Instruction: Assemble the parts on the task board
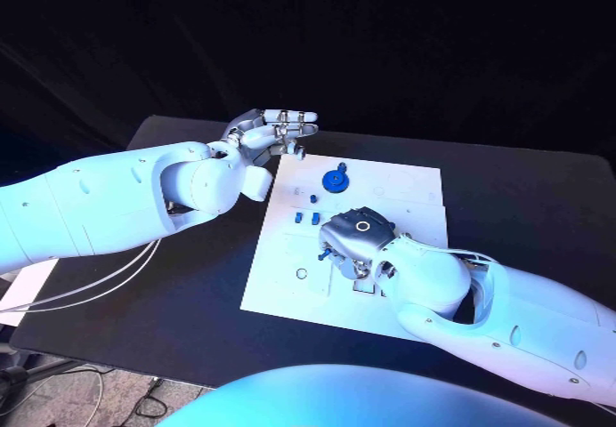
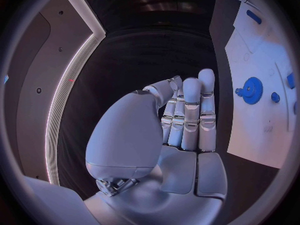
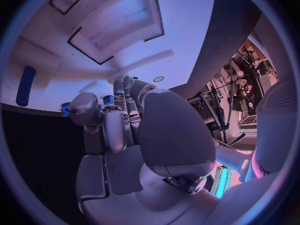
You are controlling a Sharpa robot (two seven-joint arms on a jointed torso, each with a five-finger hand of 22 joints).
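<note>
Black tabletop (image 1: 539, 205) carries the white board (image 1: 398, 191), which lies flat in the middle. White arms come in from either side.

Left hand (image 1: 267, 133) hangs above the tabletop just off the board's far left corner; its fingers (image 2: 190, 115) lie straight and close together, the thumb bent in toward their tips, and nothing is in it. From its wrist camera the board shows off to one side.

Right hand (image 1: 357, 233) is low over the board's middle, back uppermost, fingers (image 3: 115, 122) curled down toward the surface. Small blue bits show at its fingertips in its wrist view, but whether it holds one I cannot tell.

Blue gear (image 1: 335, 180) lies on the far part of the board, between the two hands and clear of both; in the left wrist view it shows as a toothed disc. Two small blue pegs (image 1: 305, 217) sit side by side on the board just left of the right hand. A long blue piece (image 3: 25, 85) lies on the board in the right wrist view, well away from the fingers.
</note>
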